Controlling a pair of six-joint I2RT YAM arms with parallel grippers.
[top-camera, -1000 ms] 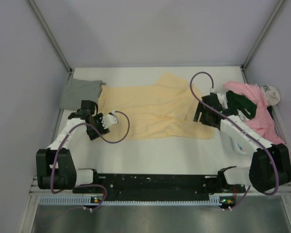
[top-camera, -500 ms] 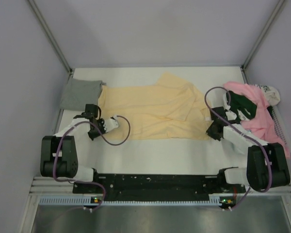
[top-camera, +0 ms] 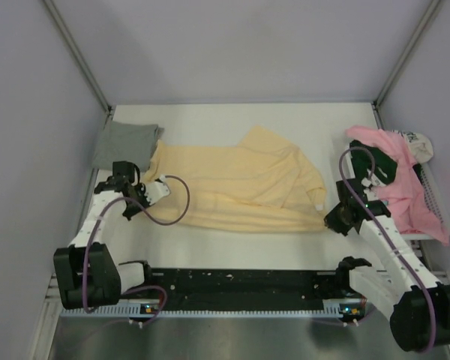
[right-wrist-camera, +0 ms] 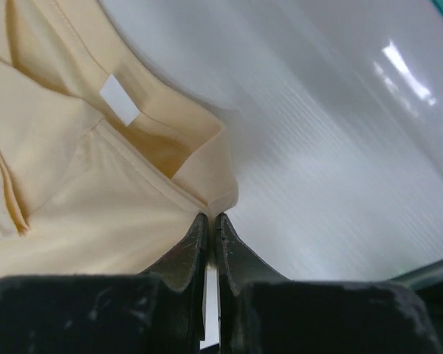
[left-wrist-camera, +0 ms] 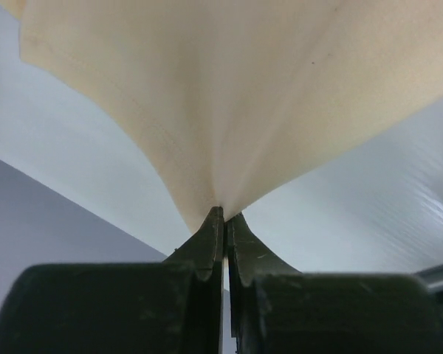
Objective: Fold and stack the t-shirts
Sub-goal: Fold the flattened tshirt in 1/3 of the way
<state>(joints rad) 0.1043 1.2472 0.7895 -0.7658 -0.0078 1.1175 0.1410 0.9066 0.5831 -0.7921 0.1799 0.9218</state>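
A pale yellow-peach t-shirt (top-camera: pixel 240 184) lies spread across the middle of the white table (top-camera: pixel 232 247), its near edge lifted and folded over. My left gripper (top-camera: pixel 140 189) is shut on the shirt's left edge; the left wrist view shows the yellow cloth (left-wrist-camera: pixel 229 96) fanning up from the pinched fingertips (left-wrist-camera: pixel 213 225). My right gripper (top-camera: pixel 331 216) is shut on the right edge near the collar; the right wrist view shows the yellow shirt's hem (right-wrist-camera: pixel 207 184) and a white label (right-wrist-camera: pixel 119 99). A folded grey t-shirt (top-camera: pixel 125 144) lies at the back left.
A heap of pink (top-camera: pixel 405 187) and dark green (top-camera: pixel 375 161) shirts lies at the right edge, beside my right arm. Grey walls close in the table on the left, the back and the right. A black rail (top-camera: pixel 232 281) runs along the near edge.
Both grippers have closed on the yellow shirt's near corners. The right one pulled toward the near edge and the left pulled its side outward, so the shirt's near edge now rises and folds.
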